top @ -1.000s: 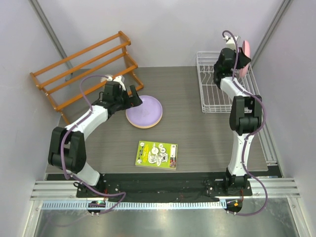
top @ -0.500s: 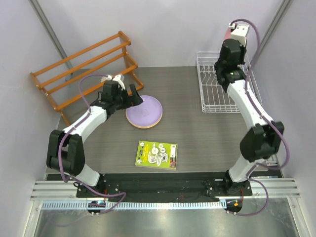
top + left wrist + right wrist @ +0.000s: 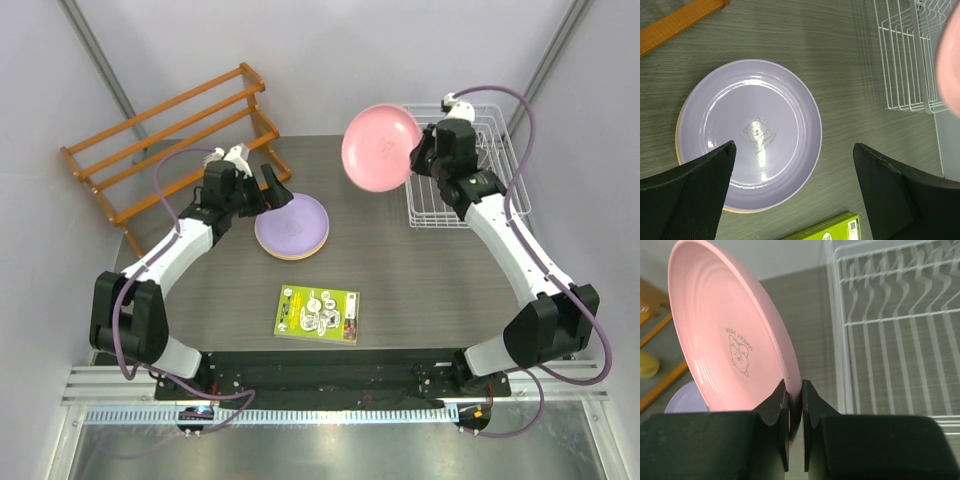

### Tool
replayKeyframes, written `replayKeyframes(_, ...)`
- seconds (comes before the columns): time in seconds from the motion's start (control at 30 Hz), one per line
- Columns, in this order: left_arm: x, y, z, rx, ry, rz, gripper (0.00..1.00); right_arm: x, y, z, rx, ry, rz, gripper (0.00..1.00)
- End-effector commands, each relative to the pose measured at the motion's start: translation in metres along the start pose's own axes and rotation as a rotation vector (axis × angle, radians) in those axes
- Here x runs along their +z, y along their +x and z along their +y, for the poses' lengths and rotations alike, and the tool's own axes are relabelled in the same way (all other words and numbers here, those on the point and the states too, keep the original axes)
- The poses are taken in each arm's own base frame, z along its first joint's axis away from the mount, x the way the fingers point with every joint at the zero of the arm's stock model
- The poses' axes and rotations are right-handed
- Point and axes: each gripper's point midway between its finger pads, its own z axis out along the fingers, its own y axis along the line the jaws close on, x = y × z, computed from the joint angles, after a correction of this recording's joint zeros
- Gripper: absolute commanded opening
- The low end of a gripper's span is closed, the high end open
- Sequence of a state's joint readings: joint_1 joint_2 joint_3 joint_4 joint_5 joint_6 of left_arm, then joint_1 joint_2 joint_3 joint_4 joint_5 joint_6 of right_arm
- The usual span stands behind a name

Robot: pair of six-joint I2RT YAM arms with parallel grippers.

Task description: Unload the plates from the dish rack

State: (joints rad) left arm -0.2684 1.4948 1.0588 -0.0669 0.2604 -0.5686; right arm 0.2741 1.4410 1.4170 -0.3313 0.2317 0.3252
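Note:
A pink plate [image 3: 380,147] hangs tilted in the air left of the white wire dish rack [image 3: 440,216], and my right gripper [image 3: 418,166] is shut on its rim. In the right wrist view the fingers [image 3: 780,402] pinch the pink plate [image 3: 725,340] at its lower edge, with the dish rack [image 3: 890,315] behind and no plate showing in it. A lilac plate [image 3: 292,225] lies flat on the table on top of an orange-yellow plate [image 3: 677,145], of which only the rim shows. My left gripper [image 3: 268,198] hovers open just left of this stack, over the lilac plate [image 3: 750,132].
An orange-brown wooden slatted rack [image 3: 170,130] stands at the back left. A green-and-yellow booklet [image 3: 317,313] lies near the front middle of the table; its corner [image 3: 830,231] shows in the left wrist view. Grey walls close in on both sides.
My right arm has lifted the pink plate up out of the dish rack and swung it left over the table. The left gripper has stayed open by the stacked plates.

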Motion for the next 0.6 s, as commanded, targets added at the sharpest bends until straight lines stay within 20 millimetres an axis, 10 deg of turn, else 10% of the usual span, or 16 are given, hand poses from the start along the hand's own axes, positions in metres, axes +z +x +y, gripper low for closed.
replayKeyframes(0.0, -0.006, -0.013, -0.025, 0.018, 0.103, -0.061, 0.99, -0.017, 0.029, 0.060, 0.139, -0.269, 0.118, 0.01)
replayKeyframes(0.57, 0.009, 0.005, -0.048, 0.052, 0.147, -0.054, 0.96, -0.025, 0.099, 0.120, 0.217, -0.443, 0.272, 0.01)
